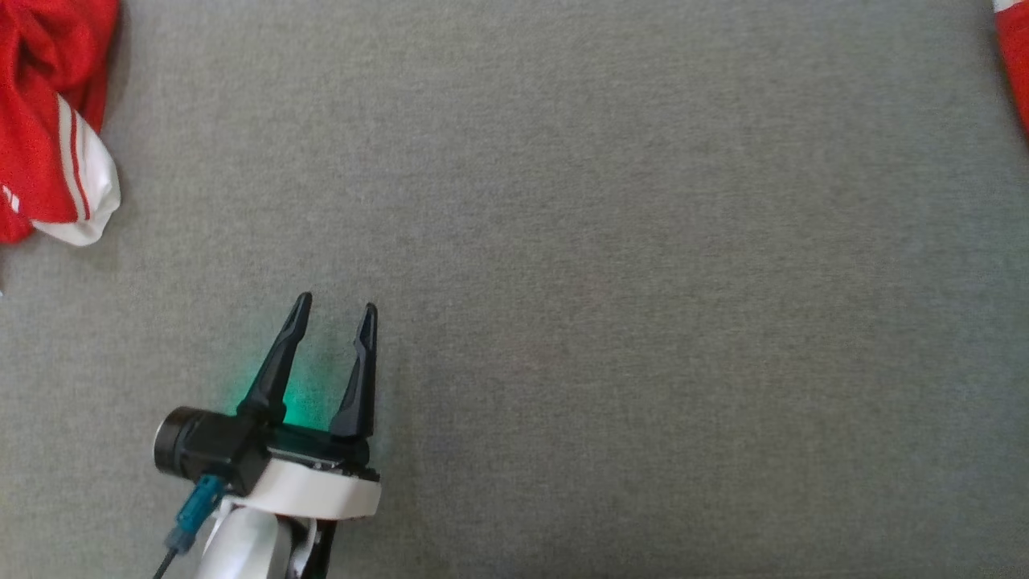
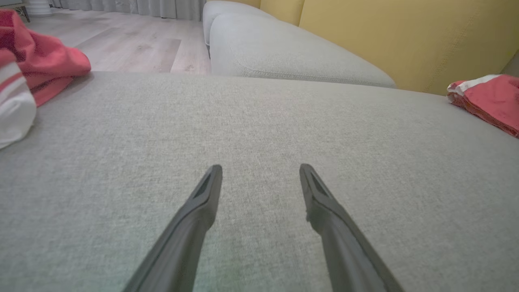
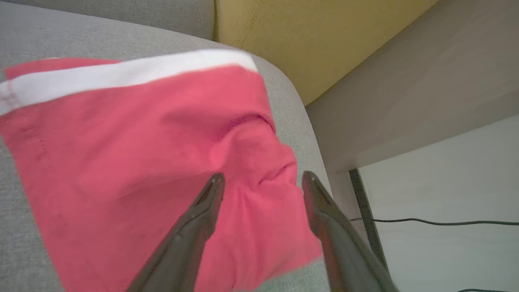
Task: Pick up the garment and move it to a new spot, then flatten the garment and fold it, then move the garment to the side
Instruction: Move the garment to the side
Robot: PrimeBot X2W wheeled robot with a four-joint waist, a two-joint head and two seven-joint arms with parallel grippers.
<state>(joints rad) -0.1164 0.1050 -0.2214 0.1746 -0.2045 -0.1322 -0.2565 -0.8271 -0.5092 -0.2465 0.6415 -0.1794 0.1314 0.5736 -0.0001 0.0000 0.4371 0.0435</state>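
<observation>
A crumpled red garment with white striped cuffs (image 1: 48,121) lies at the far left of the grey cushion (image 1: 563,281); in the left wrist view this crumpled garment (image 2: 44,61) sits at the upper left. My left gripper (image 1: 337,304) is open over bare cushion, well short of it, and its fingers (image 2: 260,167) hold nothing. A second red garment with a white band (image 1: 1014,56) lies flat at the far right edge. My right gripper (image 3: 263,174) hangs open well above that flat garment (image 3: 121,142), with a raised wrinkle of cloth between the fingers.
A yellow backrest (image 2: 405,36) rises behind the cushion, with another grey cushion (image 2: 275,48) beyond. Wooden floor (image 2: 121,40) lies past the far edge. In the right wrist view the cushion's edge (image 3: 300,117) drops to a pale floor with a black cable (image 3: 425,222).
</observation>
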